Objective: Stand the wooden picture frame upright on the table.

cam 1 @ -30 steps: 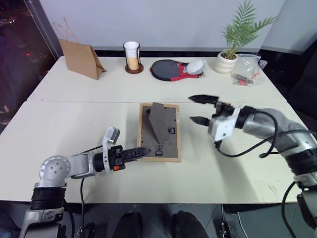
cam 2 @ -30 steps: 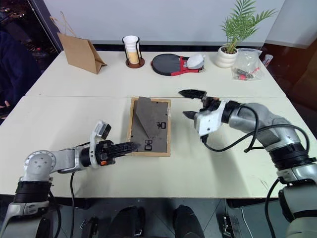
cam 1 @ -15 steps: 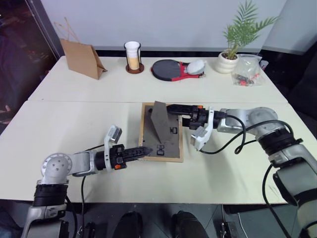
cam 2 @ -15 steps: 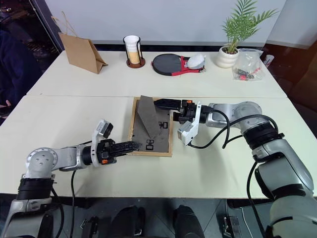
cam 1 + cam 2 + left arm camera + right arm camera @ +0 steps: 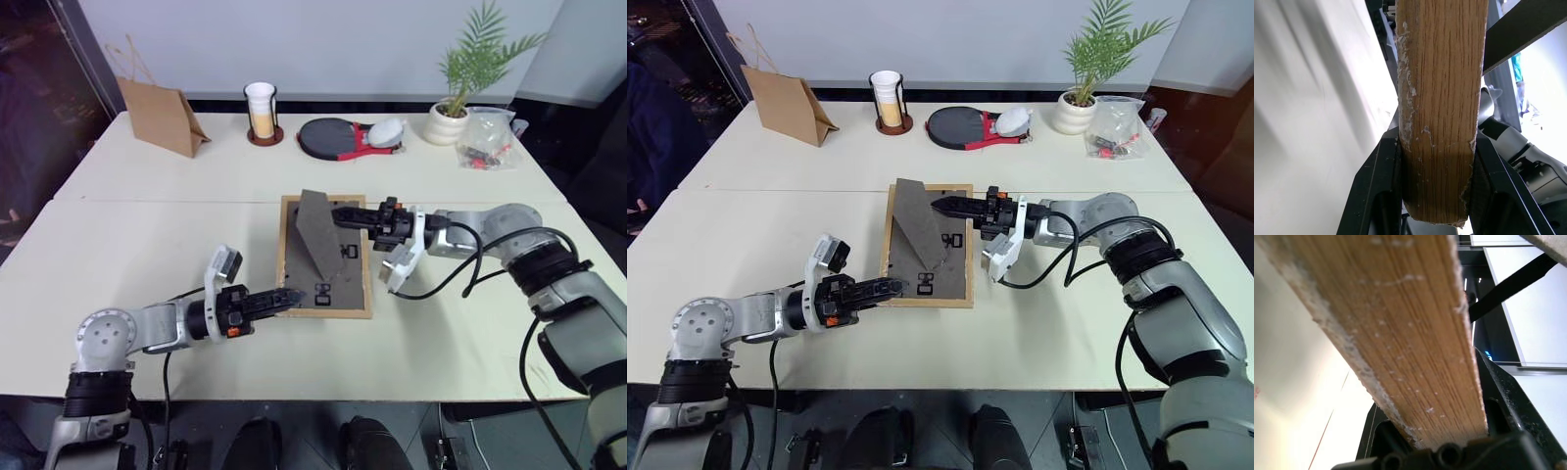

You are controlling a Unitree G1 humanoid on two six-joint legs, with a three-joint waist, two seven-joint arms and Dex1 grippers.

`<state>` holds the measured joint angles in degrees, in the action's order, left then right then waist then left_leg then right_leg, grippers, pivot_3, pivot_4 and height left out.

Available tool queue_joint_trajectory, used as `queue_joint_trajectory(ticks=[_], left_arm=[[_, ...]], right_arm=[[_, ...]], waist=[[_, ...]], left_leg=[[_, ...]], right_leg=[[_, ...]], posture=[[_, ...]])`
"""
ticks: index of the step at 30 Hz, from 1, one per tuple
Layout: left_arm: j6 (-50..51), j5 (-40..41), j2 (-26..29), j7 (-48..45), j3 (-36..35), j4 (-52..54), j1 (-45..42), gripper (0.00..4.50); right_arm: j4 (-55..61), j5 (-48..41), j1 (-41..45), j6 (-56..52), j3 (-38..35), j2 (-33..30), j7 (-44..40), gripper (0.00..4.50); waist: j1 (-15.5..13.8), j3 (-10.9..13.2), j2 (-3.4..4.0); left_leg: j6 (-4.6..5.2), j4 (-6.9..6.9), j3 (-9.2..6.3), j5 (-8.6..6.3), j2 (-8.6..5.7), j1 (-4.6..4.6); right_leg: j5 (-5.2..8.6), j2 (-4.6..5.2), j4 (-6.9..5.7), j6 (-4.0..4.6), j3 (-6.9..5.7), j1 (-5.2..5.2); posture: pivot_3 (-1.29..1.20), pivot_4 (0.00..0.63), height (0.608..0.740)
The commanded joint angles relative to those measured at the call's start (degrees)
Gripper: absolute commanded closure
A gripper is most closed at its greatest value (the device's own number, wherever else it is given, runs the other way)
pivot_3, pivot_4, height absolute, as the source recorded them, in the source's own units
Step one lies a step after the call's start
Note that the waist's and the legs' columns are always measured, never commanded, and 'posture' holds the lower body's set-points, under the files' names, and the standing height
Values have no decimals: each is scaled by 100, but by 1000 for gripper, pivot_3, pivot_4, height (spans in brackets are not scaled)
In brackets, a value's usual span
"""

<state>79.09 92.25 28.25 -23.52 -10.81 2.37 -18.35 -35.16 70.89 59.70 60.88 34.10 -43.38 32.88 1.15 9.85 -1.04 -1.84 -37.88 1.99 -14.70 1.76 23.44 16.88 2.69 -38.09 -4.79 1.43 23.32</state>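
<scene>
The wooden picture frame (image 5: 333,276) is held back-up in the air over the middle of the table (image 5: 137,235), its dark grey back showing and the fold-out stand (image 5: 315,235) raised. My left gripper (image 5: 291,294) reaches in from the left and is shut on the frame's near left corner; in the left wrist view the light wood (image 5: 1440,98) sits tight between the black fingers (image 5: 1376,196). My right gripper (image 5: 339,214) comes from the right, pointing level, and is shut on the frame's far right edge; in the right wrist view the wood (image 5: 1396,333) fills the gap between its fingers (image 5: 1503,401).
Along the far side of the table stand a brown paper bag (image 5: 162,116), a cup in a dark holder (image 5: 261,113), a black and red paddle (image 5: 343,137), a potted plant (image 5: 451,117) and a clear plastic bag (image 5: 487,137).
My right gripper swung in from the right, open, to the frame's far right edge and closed on it. The frame has shifted slightly. The left gripper kept its hold.
</scene>
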Motion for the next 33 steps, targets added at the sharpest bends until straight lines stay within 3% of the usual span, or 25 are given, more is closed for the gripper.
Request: queue_joint_trajectory(ticks=[1, 5, 7, 10, 12, 13, 16, 18, 21, 23, 25, 33], left_arm=[[-136, 36, 190, 35, -68, 245, 13, 2139], [-191, -395, 699, -480, -165, 450, 218, 148], [-273, -678, 1081, -865, -267, 585, 400, 65], [-801, -1651, 2002, -2059, -211, 1151, 936, 65], [-1312, -2274, 2525, -2745, -174, 1401, 1287, 65], [-1586, -2570, 2741, -3025, -164, 1472, 1416, 65], [-1994, -2990, 2973, -3433, -184, 1475, 1523, 65], [-2141, -3135, 2921, -3387, -263, 1352, 1368, 65], [-2210, -3205, 2752, -3283, -322, 1246, 1210, 65], [-2131, -3130, 2606, -3162, -365, 1203, 1129, 65], [-2070, -3115, 2508, -3077, -385, 1188, 1078, 65], [-2039, -3214, 2411, -3015, -288, 1226, 1015, 65]], right_arm=[[-110, -357, 191, 311, 24, 56, -300, 3444], [-307, -574, 260, 546, 18, 82, -501, 3444], [-583, -878, 317, 726, -26, 150, -724, 3444], [-1590, -1977, 510, 1222, -21, 390, -1762, 3444], [-2402, -3122, 616, 1404, -60, 647, -3022, 3444], [-2597, -4059, 544, 1176, -184, 820, -4047, 3444], [-2173, -6559, 125, -275, -625, 1147, -7044, 3444], [-1127, -8301, -279, -2659, -1034, 1318, -9167, 3444], [-45, -9876, -546, -5886, -1542, 1368, -10618, 3444], [46, -10243, -544, -7251, -1715, 1347, -11212, 3444], [-48, -10289, -535, -7916, -1839, 1390, -11488, 3444], [-903, -9727, -533, -8259, -2059, 1940, -11790, 3444]], waist=[[2, 0, 0], [27, 0, 0], [79, 0, 0], [151, 2, -4], [175, 3, -4], [191, 3, -5], [189, 4, -5], [148, 6, -1], [103, 12, 8], [106, 13, 11], [114, 13, 10], [148, 13, 10]], left_leg=[[0, 0, 0, 0, 0, 0], [0, 1, -2, 0, 2, -1], [0, 3, -2, 0, 3, -1], [1, 4, -6, -1, 4, -1], [4, 6, -3, -3, 3, -9], [6, 8, -2, -3, 4, -12], [26, 16, -10, -15, 6, -24], [30, 16, -21, -17, 8, -26], [38, 17, -35, -22, 8, -21], [41, 19, -35, -24, 3, -16], [40, 27, -35, -25, -1, -14], [34, 86, -21, -21, -14, -3]], right_leg=[[0, -1, 0, 0, 0, 0], [0, -3, -1, 0, 0, 1], [0, -4, -1, 0, 0, 2], [0, -5, -1, 1, -3, 0], [0, -4, 0, 2, -2, -8], [0, -4, 2, 2, -3, -12], [0, 0, 4, 3, -11, -30], [0, 5, 5, 3, -21, -38], [-1, 23, 6, 2, -44, -40], [0, 34, 7, 3, -47, -33], [2, 44, 9, 8, -53, -25], [11, 57, 8, 24, -52, 28]], posture=[[0, 150, 740], [0, 150, 740], [0, 150, 740], [0, 150, 740], [0, 150, 740], [0, 150, 740], [0, 150, 740], [0, 150, 740], [0, 150, 740], [0, 150, 740], [0, 150, 740], [0, 150, 740]])
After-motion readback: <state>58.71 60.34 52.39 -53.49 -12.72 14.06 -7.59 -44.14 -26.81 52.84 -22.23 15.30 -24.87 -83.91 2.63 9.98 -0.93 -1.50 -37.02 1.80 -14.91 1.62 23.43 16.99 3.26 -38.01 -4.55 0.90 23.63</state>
